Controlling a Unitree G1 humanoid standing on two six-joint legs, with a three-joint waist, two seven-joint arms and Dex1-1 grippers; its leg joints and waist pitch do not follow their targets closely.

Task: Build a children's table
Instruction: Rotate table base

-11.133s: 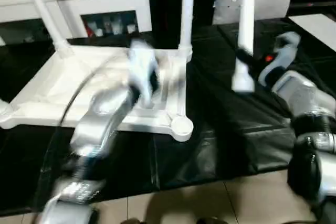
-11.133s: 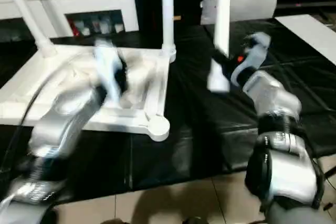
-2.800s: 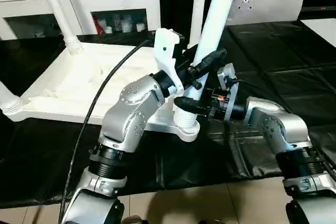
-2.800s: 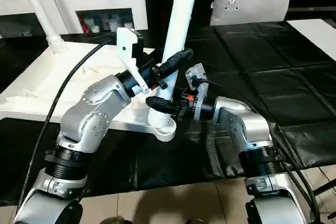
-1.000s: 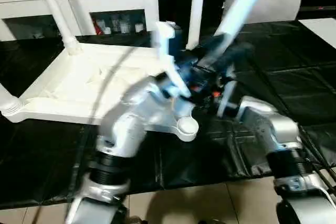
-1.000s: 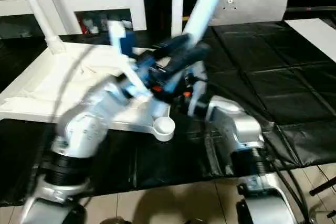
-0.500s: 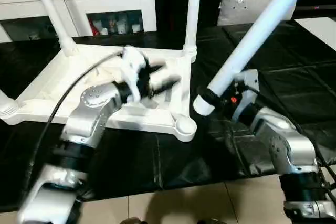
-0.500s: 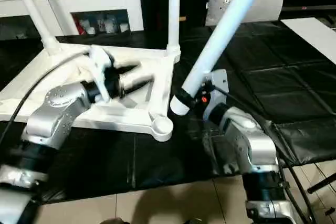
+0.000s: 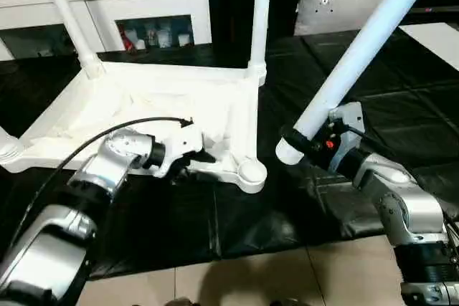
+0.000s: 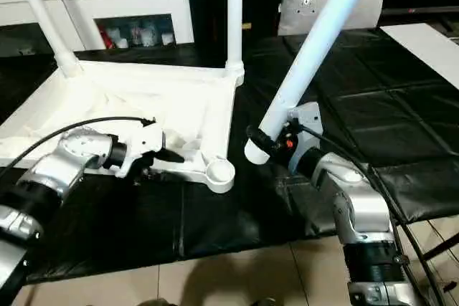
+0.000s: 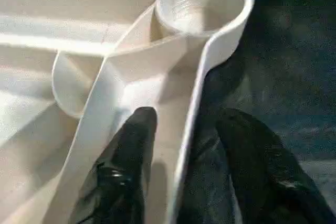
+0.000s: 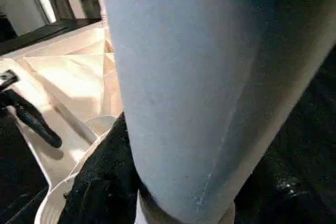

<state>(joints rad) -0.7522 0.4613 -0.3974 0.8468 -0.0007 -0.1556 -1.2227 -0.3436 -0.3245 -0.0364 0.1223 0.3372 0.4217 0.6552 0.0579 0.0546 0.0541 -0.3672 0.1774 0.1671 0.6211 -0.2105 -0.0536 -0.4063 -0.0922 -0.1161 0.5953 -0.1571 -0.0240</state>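
Note:
The white tabletop [image 9: 129,98] lies upside down on the black mat. Legs stand in its far-right corner [image 9: 259,19] and far-left corner [image 9: 68,19], and another rises at the near-left corner [image 9: 6,145]. The near-right socket [image 9: 251,172] [image 11: 202,1] is empty. My left gripper [image 9: 193,154] is open at the near rim beside that socket, one finger [image 11: 131,145] inside the rim wall and the other outside. My right gripper [image 9: 295,140] is shut on a fourth leg [image 9: 358,55] [image 12: 199,77]. That leg is tilted, its lower end hanging just right of the empty socket.
A white cabinet [image 9: 143,5] with glass doors stands behind the tabletop, and a grey cushion [image 9: 344,1] lies at the back right. The black mat [image 9: 401,91] ends at tiled floor [image 9: 287,277] in front. A black cable [image 9: 86,148] arcs over my left forearm.
My left gripper has come down from over the tabletop's underside to the near rim, and its fingers stand closer together. The right gripper still holds the tilted leg, now slightly lower.

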